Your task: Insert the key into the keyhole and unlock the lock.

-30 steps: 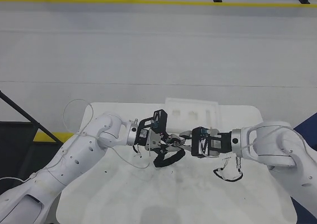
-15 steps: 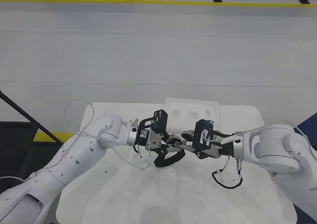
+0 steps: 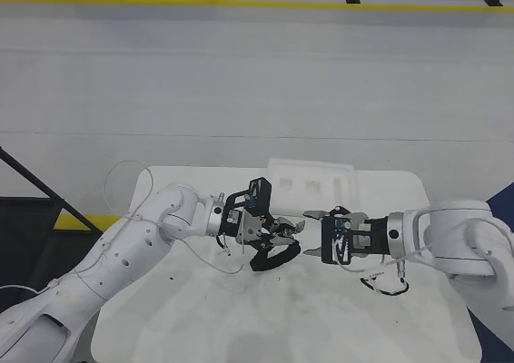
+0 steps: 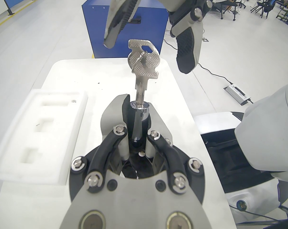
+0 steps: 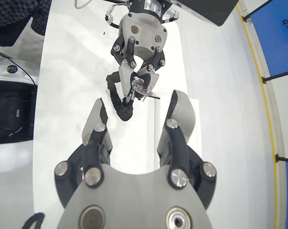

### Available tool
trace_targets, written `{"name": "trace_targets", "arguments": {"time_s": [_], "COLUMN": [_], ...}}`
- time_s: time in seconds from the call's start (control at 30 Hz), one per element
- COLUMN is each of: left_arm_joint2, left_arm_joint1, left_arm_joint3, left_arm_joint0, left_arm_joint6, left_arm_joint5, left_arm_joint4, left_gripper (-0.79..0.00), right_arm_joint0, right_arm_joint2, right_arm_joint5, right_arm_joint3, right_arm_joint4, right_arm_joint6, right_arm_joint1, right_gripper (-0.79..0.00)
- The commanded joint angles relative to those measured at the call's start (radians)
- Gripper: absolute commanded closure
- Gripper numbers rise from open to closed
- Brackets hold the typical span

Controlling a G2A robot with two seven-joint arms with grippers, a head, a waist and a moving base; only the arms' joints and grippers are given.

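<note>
Table (image 3: 239,309): a white top is seen under both arms.
Left gripper (image 4: 136,113): its fingers are pressed together on the lock, which is held above the table.
Lock (image 4: 137,122): a metal cylinder is pinched by its body, with the keyhole end turned toward the other arm.
Cable (image 5: 117,101): a black loop is hung from the lock above the table.
Key (image 4: 144,60): its blade is seated in the keyhole; the head and a small wire ring are left free beyond the fingertips.
Right gripper (image 5: 137,101): its fingers are spread wide on either side of the key head, just beside it, and no contact is seen.
Foam tray (image 4: 15,144): a white block with cut recesses is set at the table's far edge.
Cabinet (image 4: 124,13): a blue box is seen on the floor past the table's end.
</note>
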Motion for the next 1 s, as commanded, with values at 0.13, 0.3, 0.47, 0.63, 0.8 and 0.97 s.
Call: {"name": "trace_targets", "arguments": {"time_s": [0.13, 0.3, 0.47, 0.63, 0.8, 0.97], "left_arm_joint2": [0.008, 0.015, 0.020, 0.024, 0.027, 0.030], "left_arm_joint1": [0.000, -0.001, -0.002, -0.001, -0.001, 0.000], "left_arm_joint3": [0.001, 0.001, 0.002, 0.005, 0.006, 0.005], "left_arm_joint0": [-0.004, -0.008, -0.013, -0.015, -0.016, -0.019], "left_arm_joint6": [0.003, 0.006, 0.009, 0.015, 0.019, 0.020], "left_arm_joint5": [0.000, 0.000, 0.000, 0.000, 0.000, 0.000], "left_arm_joint4": [-0.001, -0.003, -0.002, -0.001, -0.003, -0.003], "left_gripper": [0.000, 0.000, 0.000, 0.000, 0.000, 0.000], "right_arm_joint0": [0.000, 0.003, 0.013, 0.021, 0.019, 0.010], "right_arm_joint2": [-0.009, -0.013, -0.024, -0.035, -0.038, -0.038], "right_arm_joint5": [-0.024, -0.024, -0.035, -0.037, -0.029, -0.004], "right_arm_joint3": [0.012, 0.017, 0.021, 0.022, 0.028, 0.029], "right_arm_joint4": [-0.087, -0.147, -0.180, -0.199, -0.200, -0.149], "right_arm_joint6": [-0.089, -0.143, -0.175, -0.197, -0.210, -0.187], "right_arm_joint1": [-0.006, -0.010, -0.014, -0.018, -0.020, -0.020], "right_gripper": [-0.249, -0.228, -0.191, 0.000, 0.000, 0.000]}}
